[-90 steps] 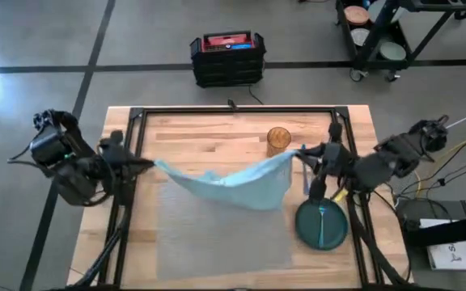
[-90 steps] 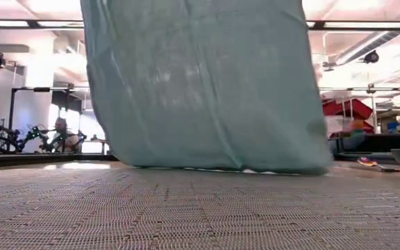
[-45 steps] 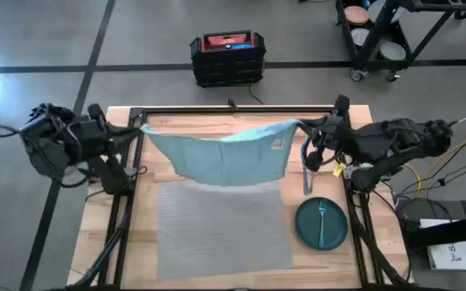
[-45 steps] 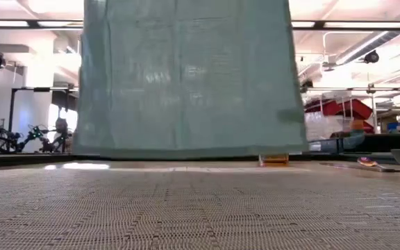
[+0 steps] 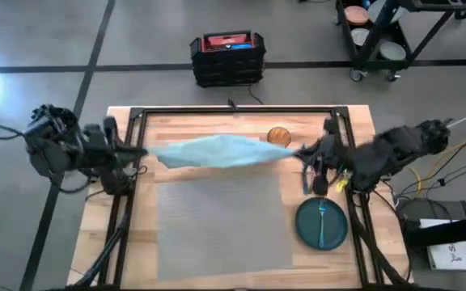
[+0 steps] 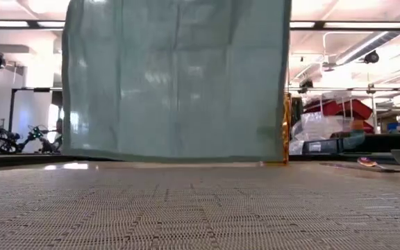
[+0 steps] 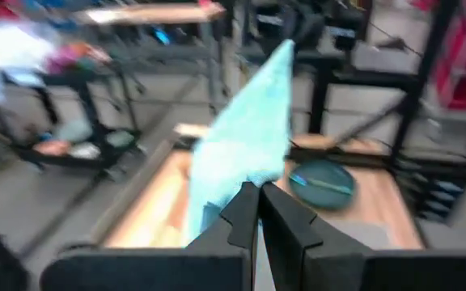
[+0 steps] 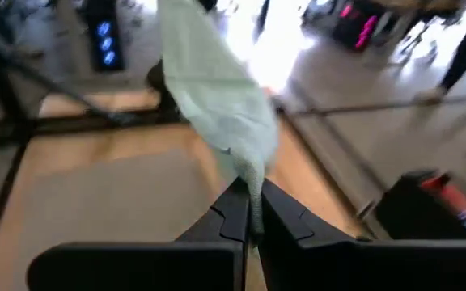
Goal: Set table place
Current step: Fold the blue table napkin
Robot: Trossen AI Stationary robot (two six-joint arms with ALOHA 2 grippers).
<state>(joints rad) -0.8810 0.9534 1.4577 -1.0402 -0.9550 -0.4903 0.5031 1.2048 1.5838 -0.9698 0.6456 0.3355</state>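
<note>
I have the left gripper (image 7: 256, 212) and right gripper (image 8: 251, 212) each clenched on a corner of the teal napkin (image 5: 217, 151), soft, light cloth best held by its corners, stretched above the far edge of the grey placemat (image 5: 221, 222) on the table (image 5: 209, 125).

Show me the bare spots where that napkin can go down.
The grey placemat is bare, bordered right by the green plate with its fork. Bare wood runs along the table left of the mat. The far right is crowded: amber cup, right gripper. Both grippers hold the napkin aloft.
</note>
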